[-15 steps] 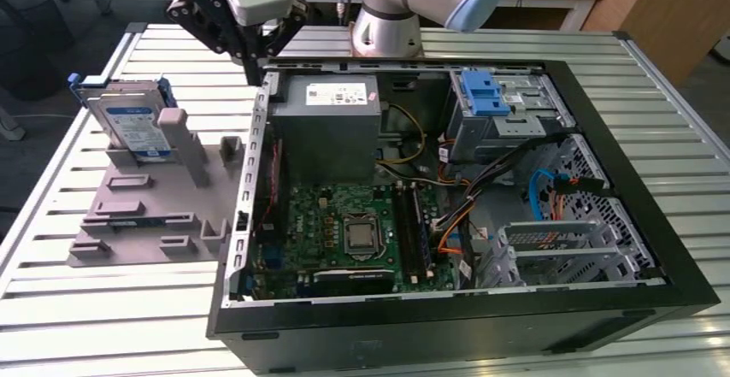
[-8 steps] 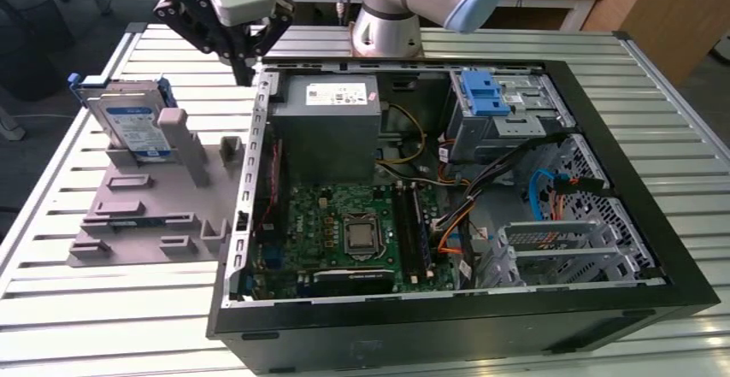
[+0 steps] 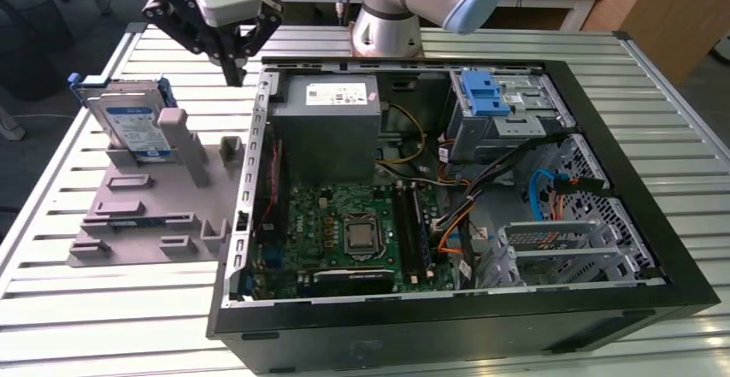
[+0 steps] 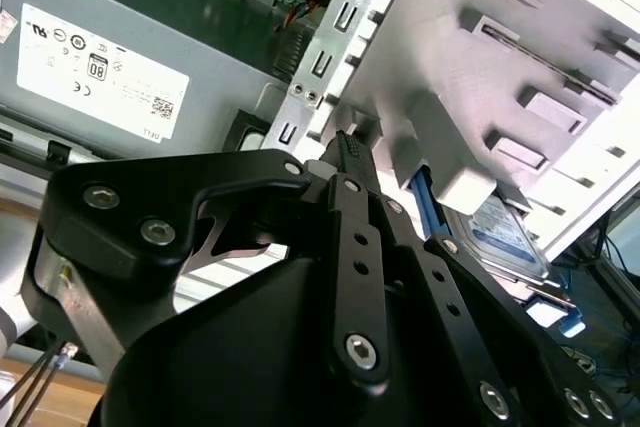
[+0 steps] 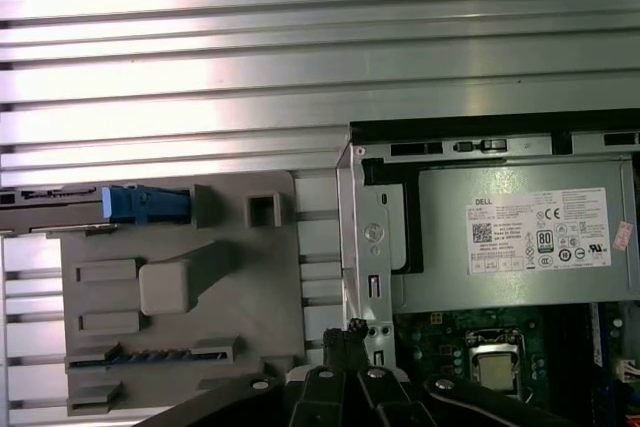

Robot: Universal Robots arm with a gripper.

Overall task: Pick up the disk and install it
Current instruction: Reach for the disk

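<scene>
The disk [image 3: 132,125] stands on edge in a grey holder [image 3: 149,210] on the table, at the exterior view's left of the open computer case [image 3: 456,309]. Its silver face carries a blue-and-white label and its edges a blue frame. In the second wrist view the disk [image 4: 500,232] shows behind the holder [image 4: 480,37]; the first wrist view looks down on the disk's blue top edge [image 5: 145,204]. My gripper [image 3: 234,76] hangs point-down between the holder and the case wall, to the right of the disk and apart from it. Its fingers are shut together on nothing, as both wrist views show [image 4: 345,142] [image 5: 352,327].
Inside the case sit a grey power supply [image 3: 331,112] with a white sticker, a green motherboard [image 3: 354,232] and a metal drive bay with a blue latch [image 3: 485,95]. The slatted metal table [image 3: 114,309] extends round the case. The arm's base [image 3: 388,26] stands behind it.
</scene>
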